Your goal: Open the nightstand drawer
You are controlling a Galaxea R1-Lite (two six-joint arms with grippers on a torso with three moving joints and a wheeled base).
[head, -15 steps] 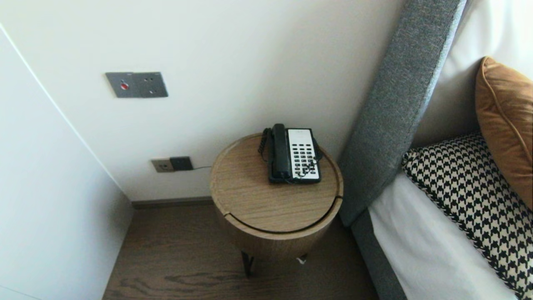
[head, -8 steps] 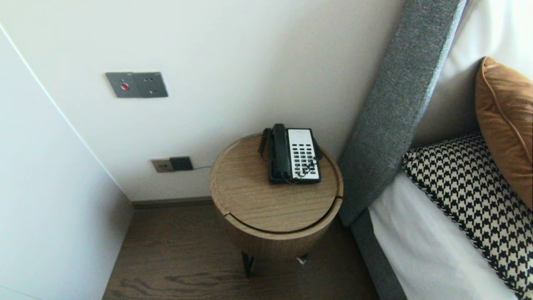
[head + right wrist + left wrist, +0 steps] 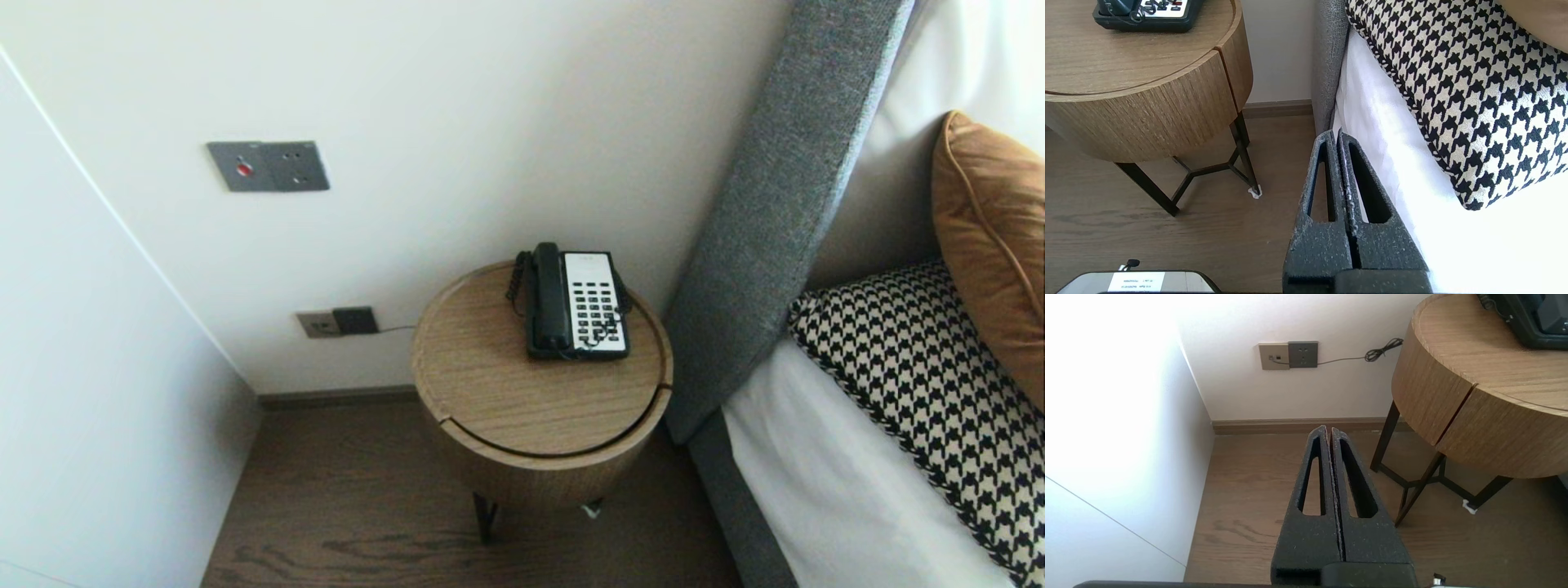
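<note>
Head view: telephone [image 3: 578, 304] lying flat on the round wooden table [image 3: 506, 400], handset [image 3: 551, 298] seated in its cradle; neither arm in sight.
Progress: nothing picked up or touched; judging by that, all of the handling not yet begun, telephone undisturbed.
Left fingers [image 3: 1310, 539]: pressed together along their whole length, empty, in contact with nothing.
Under left fingers: bare wood floor [image 3: 1249, 498], well apart from the tips.
Beyond left fingers: wall socket [image 3: 1302, 354] with a thin cord [image 3: 1380, 355] running toward the table; table drum [image 3: 1429, 396] off toward the right arm's side and higher than the tips.
Right fingers [image 3: 1316, 245]: shut tight, empty, gripping nothing.
Beside right fingers: white edge of the bed [image 3: 1372, 122] close to the tips, no contact evident; houndstooth pillow [image 3: 1474, 102] farther out on that same side.
Telephone from the fingers: ahead of both pairs and between them, up on the table, well apart from either.
</note>
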